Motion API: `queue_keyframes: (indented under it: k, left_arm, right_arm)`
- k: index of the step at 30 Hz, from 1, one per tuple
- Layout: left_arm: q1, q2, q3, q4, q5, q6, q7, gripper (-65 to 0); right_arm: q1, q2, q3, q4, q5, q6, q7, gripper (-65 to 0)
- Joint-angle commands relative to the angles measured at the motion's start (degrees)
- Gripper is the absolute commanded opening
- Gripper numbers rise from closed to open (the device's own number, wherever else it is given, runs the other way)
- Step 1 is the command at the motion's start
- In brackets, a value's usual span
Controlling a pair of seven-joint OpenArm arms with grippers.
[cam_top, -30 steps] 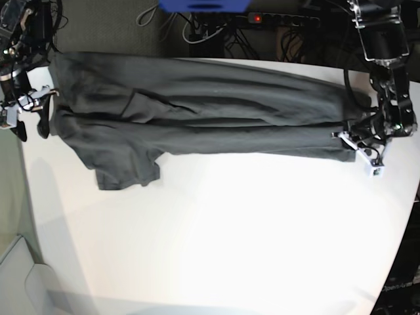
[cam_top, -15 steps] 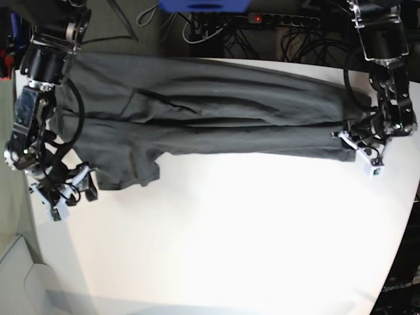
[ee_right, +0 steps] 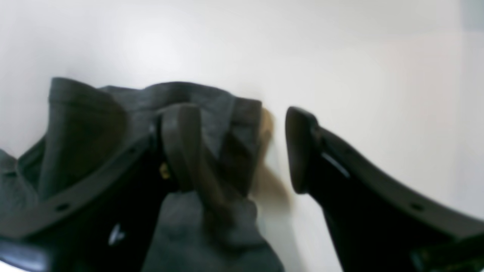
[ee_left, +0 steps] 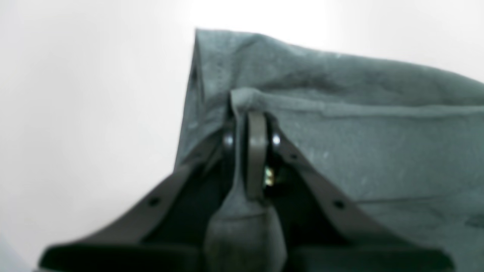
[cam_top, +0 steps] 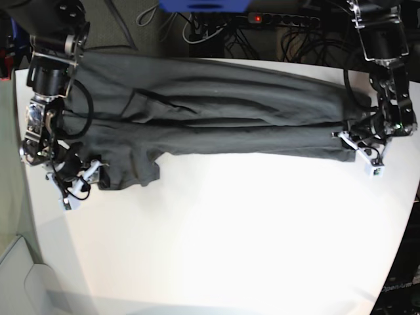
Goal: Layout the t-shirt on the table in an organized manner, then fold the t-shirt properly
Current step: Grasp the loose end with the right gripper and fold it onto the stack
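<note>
The dark grey t-shirt (cam_top: 216, 111) lies stretched in a long wrinkled band across the far part of the white table (cam_top: 230, 230). My left gripper (cam_top: 363, 152) is at the shirt's right end, shut on a fold of its corner. The left wrist view shows cloth (ee_left: 340, 132) pinched between the closed fingers (ee_left: 257, 151). My right gripper (cam_top: 88, 178) sits low at the shirt's left end by the sleeve (cam_top: 128, 172). It is open (ee_right: 240, 151). One finger (ee_right: 181, 147) rests against the sleeve's edge (ee_right: 227, 121), the other (ee_right: 298, 147) over bare table.
Behind the table's far edge are a power strip with a red light (cam_top: 257, 18), tangled cables (cam_top: 197, 33) and a blue object (cam_top: 203, 5). The table's left edge (cam_top: 39, 223) runs close to my right arm.
My right arm has swung from the far left table edge down to the sleeve's lower corner, then edged closer to the cloth. The left arm and the shirt have not moved.
</note>
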Motion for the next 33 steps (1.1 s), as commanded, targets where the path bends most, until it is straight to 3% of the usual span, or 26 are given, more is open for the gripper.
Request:
queue_keyframes:
  k: [1, 8, 10, 14, 15, 20, 24, 29, 33]
  left_arm:
    - [-0.1, -0.3, 0.1, 0.0, 0.8, 0.1, 1.9, -61.0]
    - [-0.1, -0.3, 0.0, -0.1, 0.8, 0.1, 1.9, -61.0]
    - [0.0, -0.3, 0.0, -0.1, 0.8, 0.1, 1.9, -61.0]
    - [0.7, -0.3, 0.0, -0.1, 0.7, 0.1, 1.9, -61.0]
    - [0.7, -0.3, 0.0, -0.1, 0.7, 0.1, 1.9, -61.0]
    - [0.9, -0.3, 0.0, -0.1, 0.6, 0.1, 1.9, -61.0]
    - [1.9, -0.3, -0.1, -0.1, 0.6, 0.1, 1.9, -61.0]
    - [2.1, -0.3, -0.1, -0.1, 0.6, 0.1, 1.9, -61.0]
    - [2.8, -0.5, -0.1, -0.1, 0.7, 0.1, 1.9, -61.0]
  right_arm:
    - [1.5, 0.8, 0.1, 0.2, 0.8, 0.2, 1.9, -28.9]
    - [2.7, 0.8, 0.1, -6.6, 0.9, 0.2, 5.3, -31.3]
    - [2.7, 0.7, 0.1, -6.6, 0.9, 0.2, 5.6, -38.1]
    - [2.8, -0.8, 0.1, -6.5, 0.9, 0.2, 5.8, -62.7]
    - [3.1, -0.9, 0.1, -6.5, 0.9, 0.2, 5.7, -65.0]
    - [3.6, -0.9, 0.2, -5.9, 1.2, 0.2, 5.4, -65.0]
    - [2.6, -0.9, 0.5, 0.8, 1.3, 0.2, 4.9, -65.0]
    - [-1.2, -0.9, 0.6, 14.8, 1.4, 0.2, -3.1, -65.0]
    - [-9.0, -2.5, 0.6, 31.2, 4.0, 0.2, -8.0, -65.0]
